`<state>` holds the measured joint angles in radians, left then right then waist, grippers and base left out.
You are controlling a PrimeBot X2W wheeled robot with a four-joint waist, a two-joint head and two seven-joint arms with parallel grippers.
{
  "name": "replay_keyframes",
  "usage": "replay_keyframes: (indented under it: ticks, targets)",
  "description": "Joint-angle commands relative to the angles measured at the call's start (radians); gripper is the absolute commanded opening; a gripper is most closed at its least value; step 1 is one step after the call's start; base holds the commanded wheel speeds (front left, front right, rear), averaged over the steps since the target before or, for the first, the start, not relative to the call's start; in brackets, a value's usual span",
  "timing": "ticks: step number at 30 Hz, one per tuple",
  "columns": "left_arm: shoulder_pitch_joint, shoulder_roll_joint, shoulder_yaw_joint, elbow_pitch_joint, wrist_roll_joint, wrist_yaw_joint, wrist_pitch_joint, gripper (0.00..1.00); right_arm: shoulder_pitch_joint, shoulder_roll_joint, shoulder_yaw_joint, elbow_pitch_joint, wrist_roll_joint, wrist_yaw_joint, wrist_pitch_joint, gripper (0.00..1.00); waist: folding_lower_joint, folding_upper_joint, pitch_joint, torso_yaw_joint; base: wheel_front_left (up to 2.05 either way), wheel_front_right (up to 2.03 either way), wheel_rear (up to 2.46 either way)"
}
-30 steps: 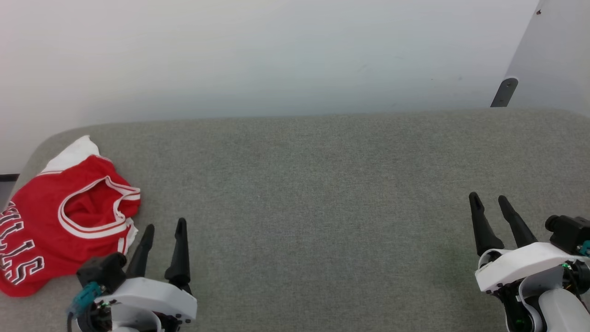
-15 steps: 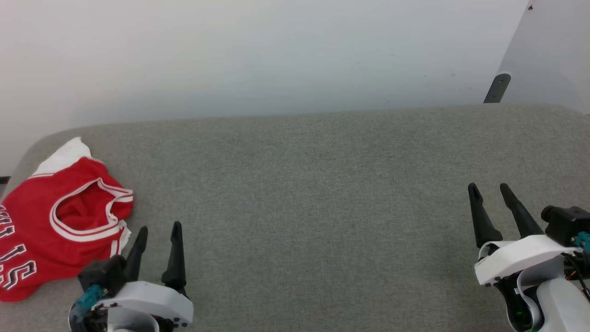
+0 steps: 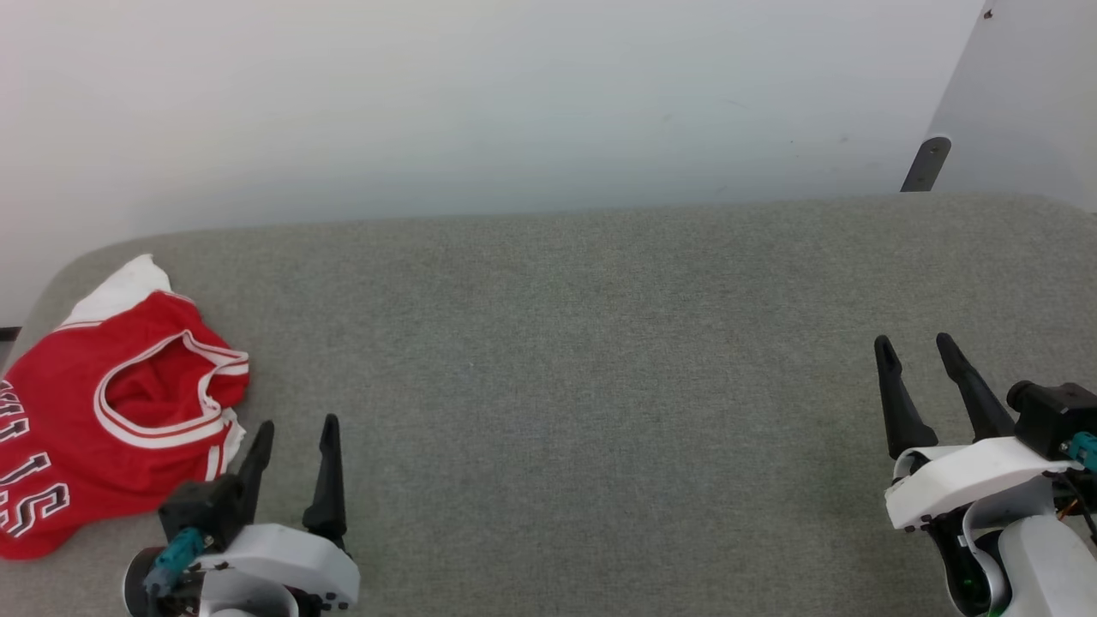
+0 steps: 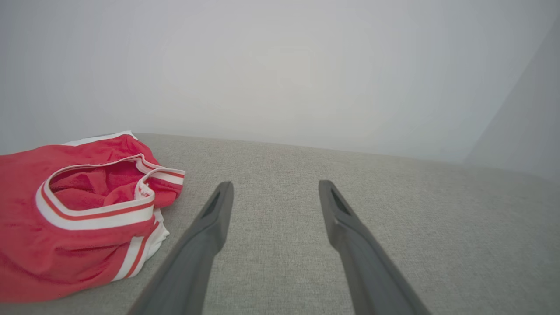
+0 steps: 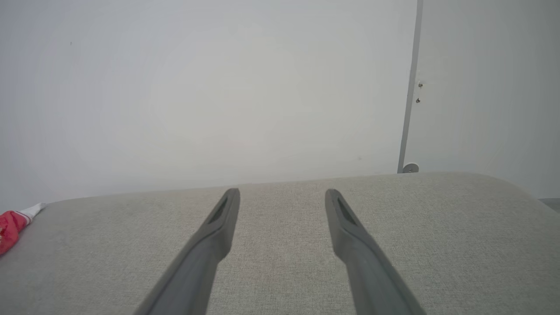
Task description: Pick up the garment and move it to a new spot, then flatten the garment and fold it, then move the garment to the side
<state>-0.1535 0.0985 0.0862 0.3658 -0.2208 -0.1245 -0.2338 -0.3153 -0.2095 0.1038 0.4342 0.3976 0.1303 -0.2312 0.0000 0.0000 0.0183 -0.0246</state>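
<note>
At frame's left edge, garment point(image 3: 94, 403) crumpled on grey cushion point(image 3: 600, 343); left gripper point(image 3: 293, 427) just beside, jaws apart, empty; right gripper point(image 3: 915, 343) lower right, likewise spread, empty.

Bright, soft, even light; faint shadows, sharp frames.

Pan of head camera: whole scene sits slightly left and higher. Lower right, right end effector point(image 3: 914, 339) edged upward; lower left, left end effector point(image 3: 298, 422) dropped slightly.

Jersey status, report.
Left pincer open, empty, just right of jersey. Right pincer open, empty, far right. Jersey crumpled, left end of grey cushion. Nothing blocking.
</note>
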Motion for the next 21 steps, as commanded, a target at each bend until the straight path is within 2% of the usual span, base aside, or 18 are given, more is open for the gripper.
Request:
replay_keyframes:
  ticks: [1,15,21]
  targets:
    - [-0.01,0.002,0.005,0.004,0.018,-0.006,-0.009,1.0,-0.002,0.0,-0.003,-0.002,-0.021,0.001,-0.01,1.0,0.0,0.0,-0.001,0.001,0.0,0.0,0.0]
    - [-0.029,0.006,-0.009,0.05,0.077,-0.008,-0.033,1.0,-0.007,0.003,-0.027,0.009,-0.064,0.001,-0.035,1.0,0.0,0.0,-0.003,0.004,0.0,0.0,0.0]
    - [-0.047,0.005,-0.024,0.069,0.051,-0.007,-0.031,1.0,-0.012,0.012,-0.02,0.011,-0.051,0.001,-0.034,1.0,0.0,0.0,0.003,0.027,0.0,0.0,0.0]
